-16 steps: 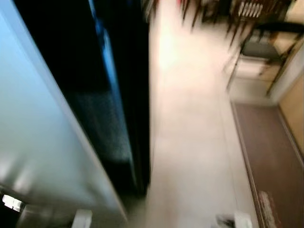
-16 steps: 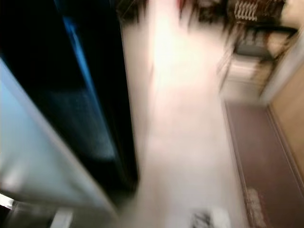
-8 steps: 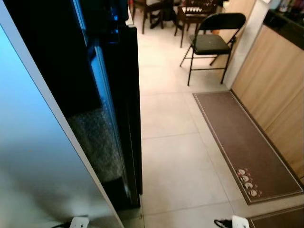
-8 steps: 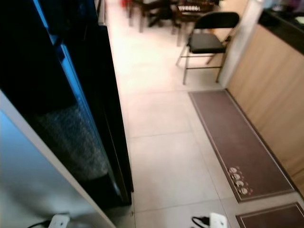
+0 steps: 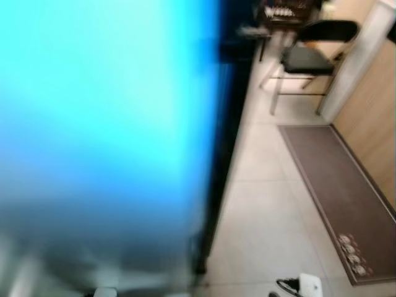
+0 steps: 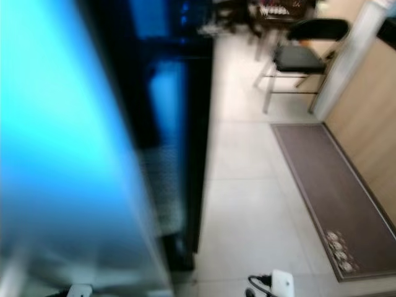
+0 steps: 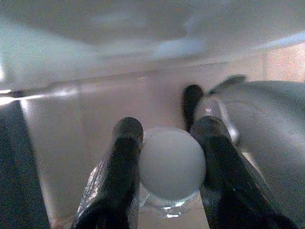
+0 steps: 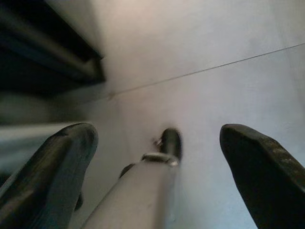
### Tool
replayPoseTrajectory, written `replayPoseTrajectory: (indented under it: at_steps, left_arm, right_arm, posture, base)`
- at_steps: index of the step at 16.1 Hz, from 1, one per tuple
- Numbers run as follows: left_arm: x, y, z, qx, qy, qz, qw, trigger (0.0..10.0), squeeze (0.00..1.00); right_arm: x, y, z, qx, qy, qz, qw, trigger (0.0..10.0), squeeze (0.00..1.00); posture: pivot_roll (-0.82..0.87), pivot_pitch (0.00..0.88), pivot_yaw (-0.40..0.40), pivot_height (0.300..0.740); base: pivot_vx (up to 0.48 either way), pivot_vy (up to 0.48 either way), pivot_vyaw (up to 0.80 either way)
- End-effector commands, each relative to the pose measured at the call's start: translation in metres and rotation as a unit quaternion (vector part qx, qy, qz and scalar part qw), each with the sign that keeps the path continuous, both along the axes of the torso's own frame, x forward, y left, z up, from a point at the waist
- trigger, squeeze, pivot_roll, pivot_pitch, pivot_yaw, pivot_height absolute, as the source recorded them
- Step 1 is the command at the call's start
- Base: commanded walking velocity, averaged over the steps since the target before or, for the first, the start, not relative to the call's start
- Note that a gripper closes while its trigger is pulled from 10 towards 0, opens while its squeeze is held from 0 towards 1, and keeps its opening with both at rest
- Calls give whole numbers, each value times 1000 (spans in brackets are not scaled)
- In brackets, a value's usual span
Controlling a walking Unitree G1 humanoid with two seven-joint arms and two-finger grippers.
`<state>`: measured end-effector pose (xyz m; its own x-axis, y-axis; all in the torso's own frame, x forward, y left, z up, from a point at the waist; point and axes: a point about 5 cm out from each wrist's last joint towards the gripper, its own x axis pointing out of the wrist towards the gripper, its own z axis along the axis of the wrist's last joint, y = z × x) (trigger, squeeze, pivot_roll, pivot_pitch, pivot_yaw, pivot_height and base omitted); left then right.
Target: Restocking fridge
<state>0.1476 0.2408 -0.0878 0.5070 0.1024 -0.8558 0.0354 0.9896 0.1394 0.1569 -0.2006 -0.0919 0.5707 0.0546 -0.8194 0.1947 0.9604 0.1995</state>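
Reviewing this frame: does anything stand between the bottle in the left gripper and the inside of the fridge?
The left gripper is shut on the bottle. The fridge door, a blurred blue-lit panel, stands close before the robot on its left, across the way in. Shelves cannot be made out. The right gripper hangs open over the floor.

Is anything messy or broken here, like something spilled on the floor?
Nothing looks spilled or broken. The tiled floor is bare beside the fridge, the brown mat lies flat, and the folding chair stands upright. The left gripper holds a bottle by its cap end.
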Motion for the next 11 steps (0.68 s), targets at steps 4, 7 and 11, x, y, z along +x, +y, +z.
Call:
replayPoseTrajectory:
  at_steps: [4, 7, 11]
  left_arm:
    - [-2, 3, 0, 3, -1, 4, 1000, 10000, 0]
    - [-2, 3, 0, 4, 1, 4, 1000, 10000, 0]
    - [-3, 2, -1, 5, 2, -3, 1000, 10000, 0]
  right_arm:
    - [-7, -2, -2, 1, 10, 0, 1000, 10000, 0]
    - [-7, -2, -2, 0, 10, 3, 1000, 10000, 0]
    - [-9, -3, -3, 1, 14, 1, 1000, 10000, 0]
  posture:
    - [40, 64, -16, 740]
    - [43, 60, -18, 740]
    - [46, 50, -20, 740]
  base:
    - [0, 0, 0]
    - [0, 0, 0]
    - [0, 0, 0]
